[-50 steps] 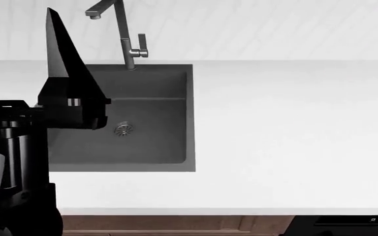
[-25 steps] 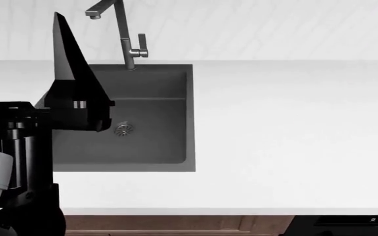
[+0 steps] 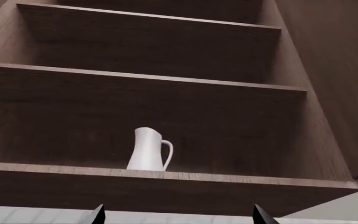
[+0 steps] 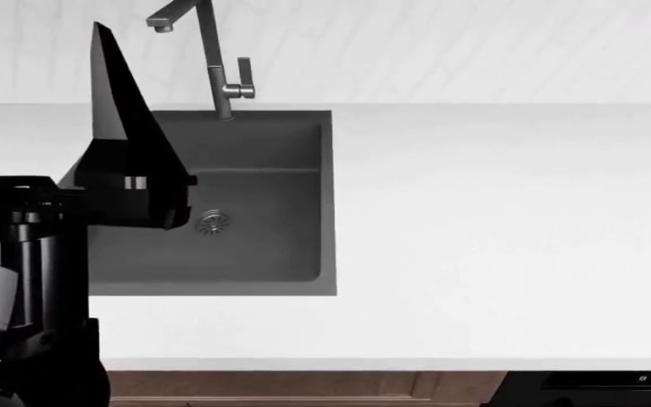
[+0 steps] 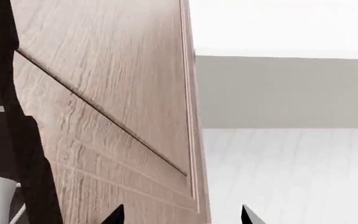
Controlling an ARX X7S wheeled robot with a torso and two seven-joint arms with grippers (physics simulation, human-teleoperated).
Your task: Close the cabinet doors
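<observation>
In the left wrist view, only two dark fingertips (image 3: 98,213) of the left gripper (image 3: 177,215) are showing, spread wide with nothing between them. Ahead of them an open cabinet (image 3: 166,116) is showing three shelves; one white pitcher (image 3: 148,150) is standing on the lowest.

In the head view, the left arm (image 4: 31,254) is hiding the sink's (image 4: 269,246) left part; one faucet (image 4: 207,51) is rising behind it. The cabinet is out of frame.

In the right wrist view, the right gripper (image 5: 182,215) is showing two parted tips, with one wooden cabinet door (image 5: 117,107) standing open just ahead.
</observation>
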